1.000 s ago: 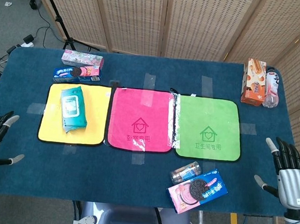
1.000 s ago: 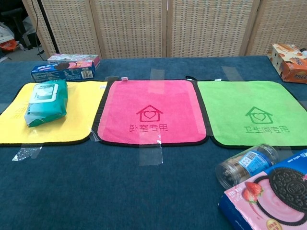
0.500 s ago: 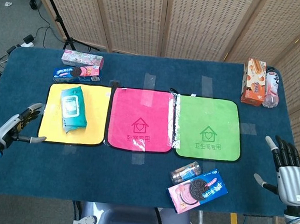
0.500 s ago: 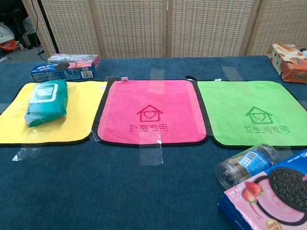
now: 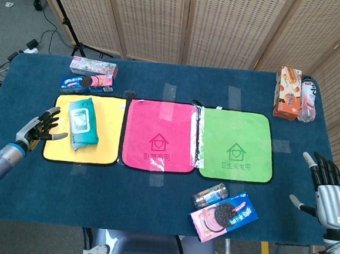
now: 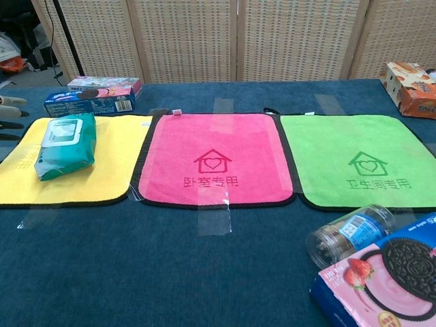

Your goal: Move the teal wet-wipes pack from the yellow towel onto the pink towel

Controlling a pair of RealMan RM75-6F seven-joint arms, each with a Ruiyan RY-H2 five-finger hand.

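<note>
The teal wet-wipes pack (image 5: 83, 122) (image 6: 65, 145) lies on the yellow towel (image 5: 107, 135) (image 6: 112, 163), its white lid flap facing up. The pink towel (image 5: 160, 136) (image 6: 214, 159) lies bare just right of it. My left hand (image 5: 41, 128) hovers open over the yellow towel's left edge, fingers spread and pointing toward the pack, a short gap apart from it; only its fingertips (image 6: 9, 113) show at the chest view's left border. My right hand (image 5: 328, 192) stays open at the table's right edge, far from both towels.
A green towel (image 5: 236, 146) lies right of the pink one. Two cookie boxes (image 5: 90, 76) stand behind the yellow towel. A clear jar (image 5: 210, 195) and a pink cookie box (image 5: 224, 216) lie at the front. An orange box (image 5: 287, 92) and a bottle (image 5: 307, 100) stand at the far right.
My left hand has come down from the table's left front edge and moved in toward the pack, now over the yellow towel's edge. The right hand and the pack have stayed put.
</note>
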